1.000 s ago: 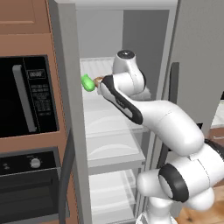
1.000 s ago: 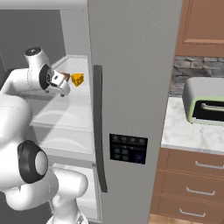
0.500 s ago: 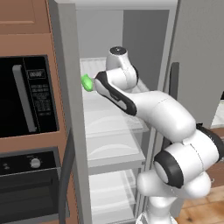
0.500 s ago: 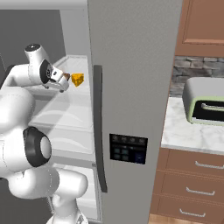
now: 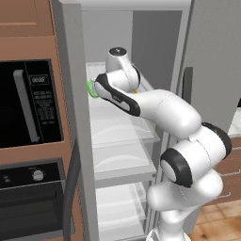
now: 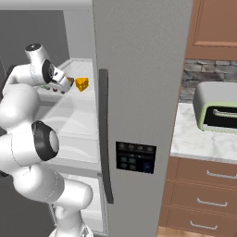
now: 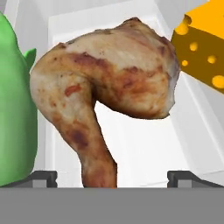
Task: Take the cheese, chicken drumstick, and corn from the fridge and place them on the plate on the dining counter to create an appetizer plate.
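Pale white fridge [image 5: 141, 42] interior with clear glass shelves fills the centre of the left base view, its grey door at right and a black built-in oven [image 5: 28, 106] in wood cabinetry at left. On the upper shelf, the glossy green corn [image 7: 15, 105] sits at the left edge of the hand view, the lumpy, brown roasted chicken drumstick [image 7: 105, 96] at centre with its narrow end pointing down, and the holed yellow-orange cheese [image 7: 203, 41] wedge at upper right. The gripper [image 7: 111, 178] stands wide, its dark fingertips [image 7: 43, 177] flanking the drumstick's narrow end at the bottom of the frame without clamping it.
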You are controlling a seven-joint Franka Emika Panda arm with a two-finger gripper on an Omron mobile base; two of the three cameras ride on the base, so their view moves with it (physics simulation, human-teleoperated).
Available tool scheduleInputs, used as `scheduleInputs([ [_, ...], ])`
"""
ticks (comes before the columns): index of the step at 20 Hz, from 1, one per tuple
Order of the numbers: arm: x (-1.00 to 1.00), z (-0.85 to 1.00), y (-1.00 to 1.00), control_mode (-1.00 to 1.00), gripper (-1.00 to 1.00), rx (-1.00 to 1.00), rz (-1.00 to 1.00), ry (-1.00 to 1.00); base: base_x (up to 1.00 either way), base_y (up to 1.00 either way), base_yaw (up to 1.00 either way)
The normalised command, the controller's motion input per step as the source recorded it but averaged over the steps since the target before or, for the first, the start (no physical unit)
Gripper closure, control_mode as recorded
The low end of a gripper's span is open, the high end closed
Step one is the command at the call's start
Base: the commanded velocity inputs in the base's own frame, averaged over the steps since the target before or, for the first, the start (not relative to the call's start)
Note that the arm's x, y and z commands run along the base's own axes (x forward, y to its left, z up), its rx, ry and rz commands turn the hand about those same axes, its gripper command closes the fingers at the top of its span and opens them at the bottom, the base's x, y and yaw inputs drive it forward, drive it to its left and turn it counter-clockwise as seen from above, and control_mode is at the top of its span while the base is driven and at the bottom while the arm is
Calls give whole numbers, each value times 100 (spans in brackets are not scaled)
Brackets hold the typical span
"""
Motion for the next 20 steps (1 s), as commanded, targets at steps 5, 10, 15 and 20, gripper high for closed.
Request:
scheduleInputs([
  [5,34,-5,11,-100,-100,0,0,0,0,0,0],
  [10,27,-17,2,-100,-100,0,0,0,0,0,0],
  [15,-8,-39,3,-100,-100,0,-5,0,0,0,0],
  [20,-8,-47,4,-100,-100,0,-7,1,0,0,0],
])
